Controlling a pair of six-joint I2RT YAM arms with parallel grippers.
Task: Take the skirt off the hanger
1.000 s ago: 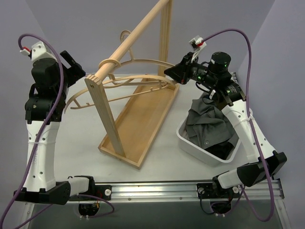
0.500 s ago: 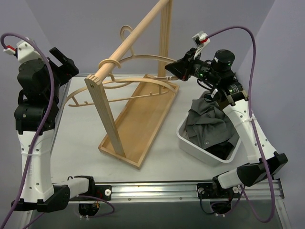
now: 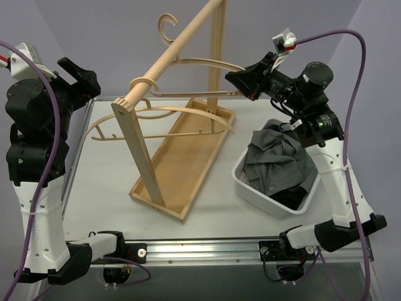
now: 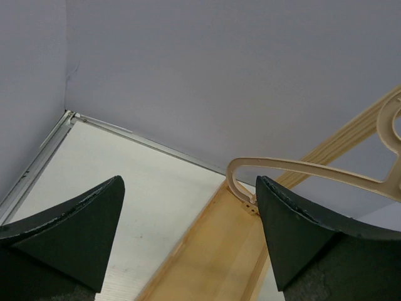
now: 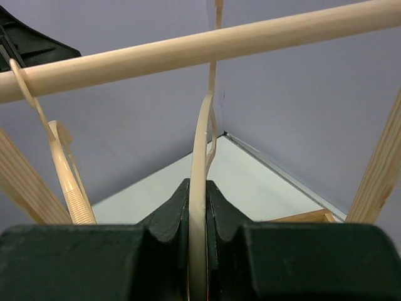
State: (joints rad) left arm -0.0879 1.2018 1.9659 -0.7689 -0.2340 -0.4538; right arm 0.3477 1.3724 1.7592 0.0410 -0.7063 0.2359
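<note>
Rising over the past second, the right gripper point(image 3: 235, 80) has carried the pale wooden hanger point(image 3: 200, 61) upward, so its curled hook now stands above the round wooden rod point(image 3: 182, 45). Its fingers pinch the hanger's thin curved arm, which only the right wrist view shows edge-on. Below and behind that gripper, the crumpled grey skirt point(image 3: 276, 157) lies in the white bin point(image 3: 250, 191). The left gripper point(image 3: 88, 78), also higher than before, is spread wide and holds nothing.
</note>
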